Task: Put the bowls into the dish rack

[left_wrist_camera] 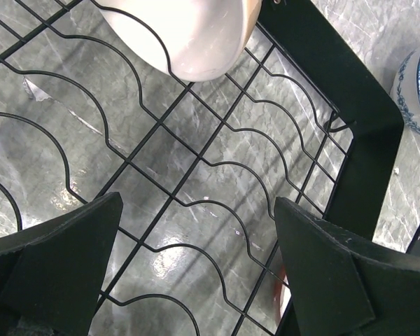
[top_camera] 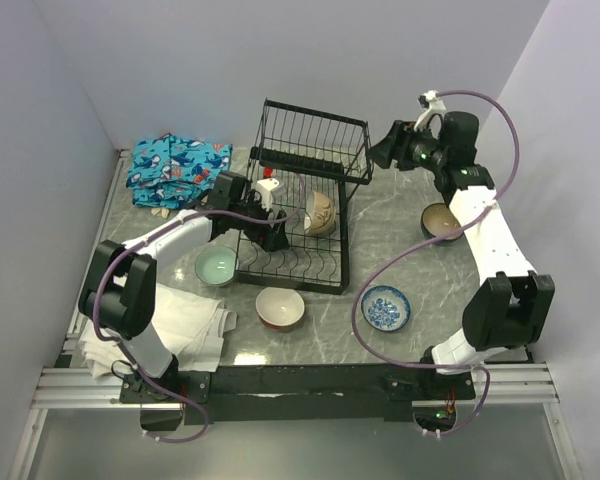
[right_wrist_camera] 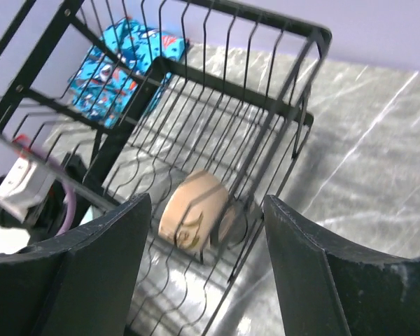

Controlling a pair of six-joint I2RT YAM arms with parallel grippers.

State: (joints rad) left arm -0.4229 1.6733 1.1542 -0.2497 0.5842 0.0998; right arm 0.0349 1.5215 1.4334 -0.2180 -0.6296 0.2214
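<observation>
Between loads, I judge: the left hand [top_camera: 272, 228], spread and empty, hangs over the dish rack [top_camera: 292, 282] beside one racked bowl [top_camera: 320, 213]. Next it needs the green bowl [top_camera: 217, 266] just left of the rack. The right hand [top_camera: 388, 148] is spread too.

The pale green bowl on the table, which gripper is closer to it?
Left. The left gripper hangs over the near-left part of the dish rack, just beyond the pale green bowl. The right gripper is by the rack's far right corner, well away.

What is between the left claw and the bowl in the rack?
Only wavy wires of the dish rack, with the table showing through, lie between the left gripper and the bowl. The left wrist view shows it.
</observation>
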